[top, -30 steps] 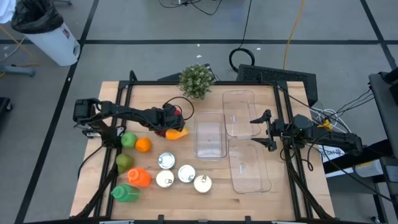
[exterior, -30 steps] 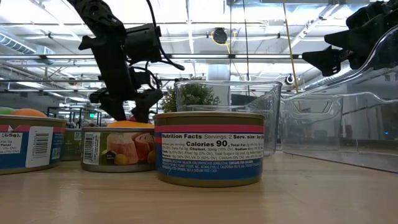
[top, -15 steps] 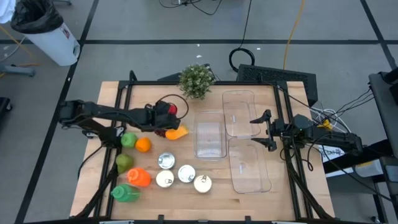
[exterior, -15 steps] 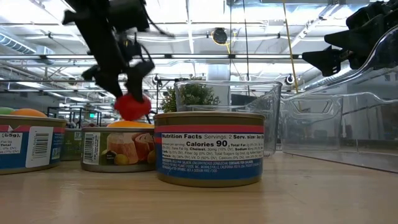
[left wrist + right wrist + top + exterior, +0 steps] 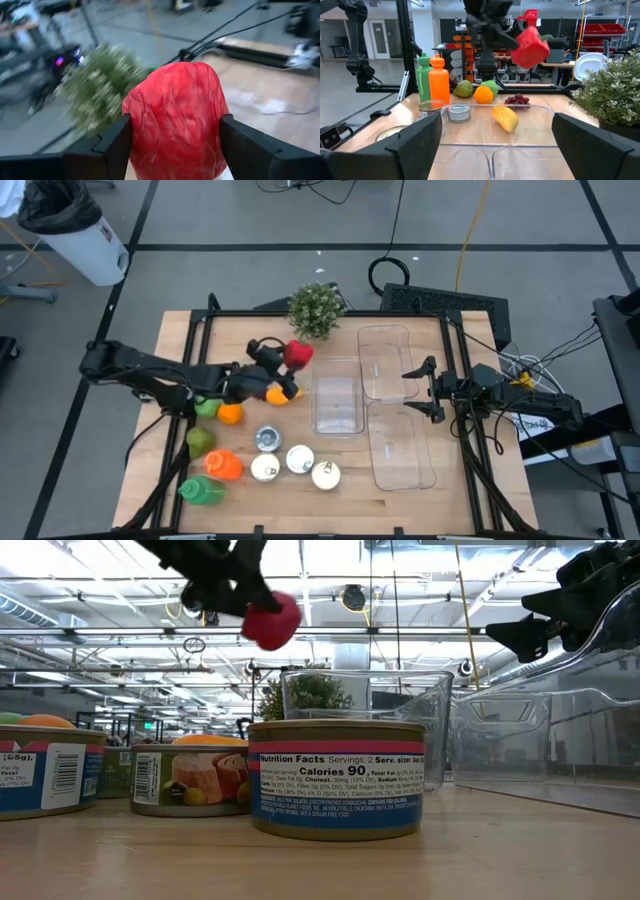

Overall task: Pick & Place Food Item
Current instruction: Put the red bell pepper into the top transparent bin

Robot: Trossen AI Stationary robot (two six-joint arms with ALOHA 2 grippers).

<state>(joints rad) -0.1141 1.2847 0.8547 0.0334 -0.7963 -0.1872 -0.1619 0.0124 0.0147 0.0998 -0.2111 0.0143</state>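
Observation:
A red pepper-like food item (image 5: 297, 353) hangs in the air between my left gripper's (image 5: 285, 356) fingers, above the table's far middle, near the potted plant (image 5: 317, 310). It also shows high in the low view (image 5: 272, 620) and fills the left wrist view (image 5: 175, 120). Three clear plastic containers (image 5: 337, 418) stand on the table's right half. My right gripper (image 5: 408, 391) hovers open over them, touching nothing. A yellow-orange food item (image 5: 283, 393) lies on the wood beside the nearest container. My left gripper pinches the red item between its two fingers (image 5: 117, 145), one on each of its opposite sides (image 5: 135, 125). The fingers come roughly level from the table's left. The item is lifted well clear of the table and everything on it.
Dark grapes (image 5: 516, 100), an orange (image 5: 231, 413), green fruits (image 5: 207, 406) and orange and green bottles (image 5: 224, 465) sit at the table's left. Several cans (image 5: 300, 459) stand near the front edge. Black frame rails (image 5: 205, 340) run along both sides.
My left gripper has risen from table level beside the yellow item, drifting toward the far right, and turned from pointing down to roughly level. It carries the red item with it: that item has gone from low by the table to high above the table's far middle.

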